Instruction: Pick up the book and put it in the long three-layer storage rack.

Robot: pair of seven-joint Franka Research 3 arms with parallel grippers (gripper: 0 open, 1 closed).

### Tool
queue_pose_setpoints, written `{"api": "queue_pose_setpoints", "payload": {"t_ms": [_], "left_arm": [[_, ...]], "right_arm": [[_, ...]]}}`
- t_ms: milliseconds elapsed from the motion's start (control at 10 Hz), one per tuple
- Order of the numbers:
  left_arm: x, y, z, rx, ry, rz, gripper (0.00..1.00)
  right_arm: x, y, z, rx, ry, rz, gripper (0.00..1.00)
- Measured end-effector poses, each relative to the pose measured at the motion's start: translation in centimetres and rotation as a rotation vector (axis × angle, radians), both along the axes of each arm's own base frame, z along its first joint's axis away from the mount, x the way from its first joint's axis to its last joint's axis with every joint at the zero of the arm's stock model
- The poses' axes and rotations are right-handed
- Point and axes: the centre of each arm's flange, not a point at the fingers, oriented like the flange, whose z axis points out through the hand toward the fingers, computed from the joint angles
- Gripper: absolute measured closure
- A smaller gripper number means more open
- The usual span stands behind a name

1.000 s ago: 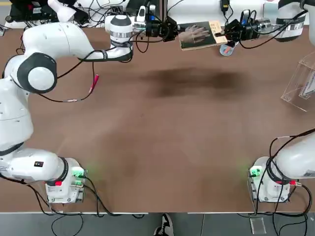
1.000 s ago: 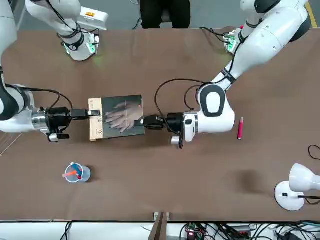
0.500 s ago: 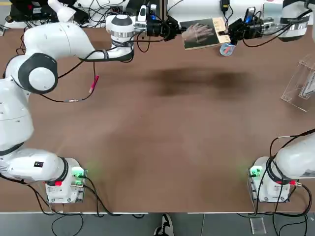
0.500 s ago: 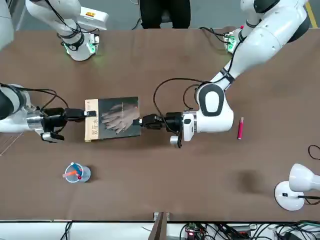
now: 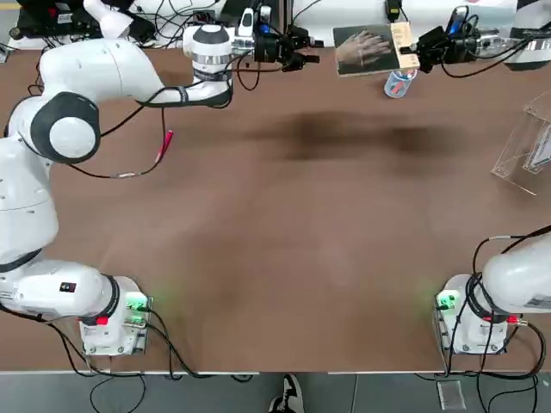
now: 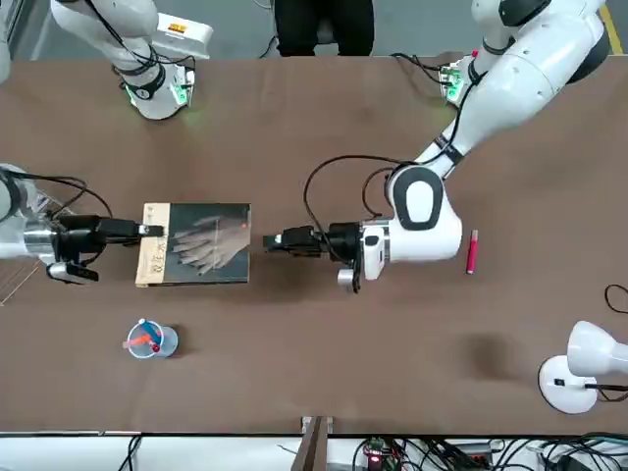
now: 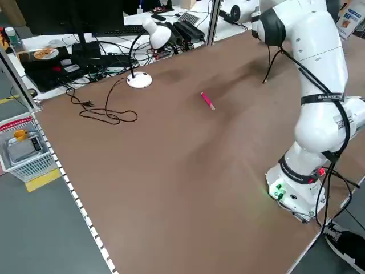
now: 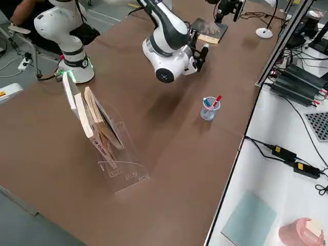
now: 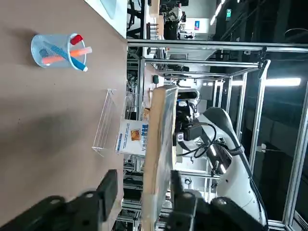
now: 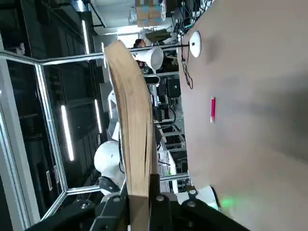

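You see the book [image 6: 194, 244] held in the air above the far edge of the worktop [image 5: 275, 258], near the pen cup [image 6: 147, 340]. The right tool [image 6: 147, 232] is closed on the book's tan strip edge and carries it alone. The left tool [image 6: 272, 240] has its fingers parted and stands just beside the opposite edge, no longer touching it.

I judge the book to be light but thin, and the right wrist view shows it bending a little, so a grip at one edge lets the free side sag and swing. The cover looks smooth, so it may slip if you turn it fast. The storage rack [image 8: 102, 138] is at the right edge of the worktop, well apart from the book, with other books in it.
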Motion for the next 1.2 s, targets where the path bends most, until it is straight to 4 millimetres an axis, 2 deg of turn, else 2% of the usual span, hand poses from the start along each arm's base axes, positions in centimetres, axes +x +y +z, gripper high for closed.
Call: {"api": "queue_pose_setpoints", "payload": {"t_ms": [100,200,300,800,1200], "left_arm": [[0.0,0.0,0.0,0.000,0.000,0.001,0.52],[0.1,0.1,0.1,-0.001,-0.002,0.003,0.40],[0.4,0.4,0.3,-0.002,-0.006,0.008,0.33],[1.7,3.0,2.1,0.154,-0.151,0.006,0.30],[2.3,5.5,4.2,0.357,-0.211,-0.036,0.31]], "right_arm": [[0.0,-0.4,0.0,-0.001,0.000,-0.007,0.85],[0.1,-1.0,0.0,-0.002,0.000,-0.018,0.85],[0.2,-1.9,0.0,-0.007,-0.002,-0.031,0.85],[0.6,-8.8,0.8,-0.162,0.047,-0.096,0.85],[0.2,-11.5,3.3,-0.339,0.143,-0.150,0.85]]}}
